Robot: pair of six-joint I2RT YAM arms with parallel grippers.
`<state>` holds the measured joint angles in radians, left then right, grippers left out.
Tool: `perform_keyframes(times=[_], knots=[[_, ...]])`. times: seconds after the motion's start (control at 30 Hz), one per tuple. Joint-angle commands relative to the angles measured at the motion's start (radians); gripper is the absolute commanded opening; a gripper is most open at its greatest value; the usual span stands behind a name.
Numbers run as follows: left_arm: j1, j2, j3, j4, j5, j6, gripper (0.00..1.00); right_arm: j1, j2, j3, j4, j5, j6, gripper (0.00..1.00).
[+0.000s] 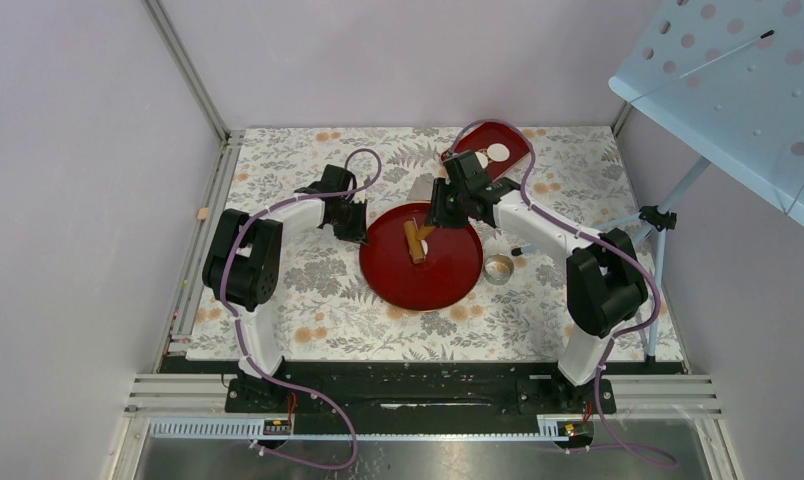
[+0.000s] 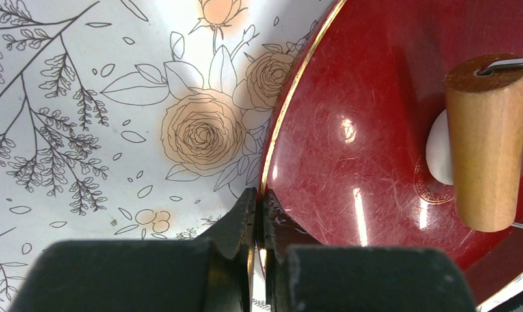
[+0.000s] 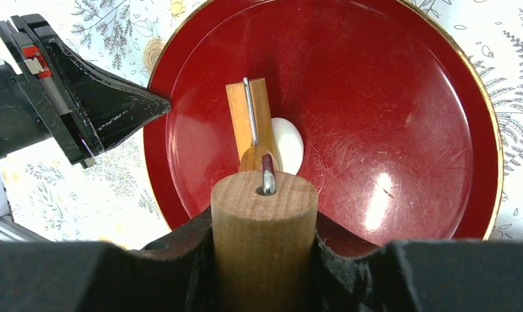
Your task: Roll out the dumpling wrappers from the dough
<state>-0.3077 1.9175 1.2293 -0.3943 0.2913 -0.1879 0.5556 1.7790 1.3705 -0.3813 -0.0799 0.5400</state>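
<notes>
One ring cutter (image 1: 498, 268) beside plate (image 1: 448, 282) | roller (image 2: 486, 149) partly over dough (image 3: 290, 146)

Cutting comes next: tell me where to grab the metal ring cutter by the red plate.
Pinch the ring cutter by its thin wall, from straight above. It sits open end up, right of the red plate, so one finger of the hand could probably drop inside, one outside.
</notes>
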Motion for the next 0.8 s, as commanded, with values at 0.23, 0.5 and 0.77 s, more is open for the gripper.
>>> perform_keyframes(times=[0.23, 0.5, 0.77], knots=[[0.013, 0.004, -0.014, -0.024, -0.015, 0.004, 0.0, -0.006, 0.004, -0.119, -0.028, 0.163, -0.051, 0.0], [0.017, 0.004, -0.015, -0.023, -0.009, 0.004, 0.0, -0.006, 0.039, -0.129, -0.024, 0.159, -0.039, 0.0], [0.017, 0.003, -0.014, -0.023, -0.009, 0.004, 0.0, -0.005, 0.067, -0.13, -0.017, 0.14, -0.023, 0.0]])
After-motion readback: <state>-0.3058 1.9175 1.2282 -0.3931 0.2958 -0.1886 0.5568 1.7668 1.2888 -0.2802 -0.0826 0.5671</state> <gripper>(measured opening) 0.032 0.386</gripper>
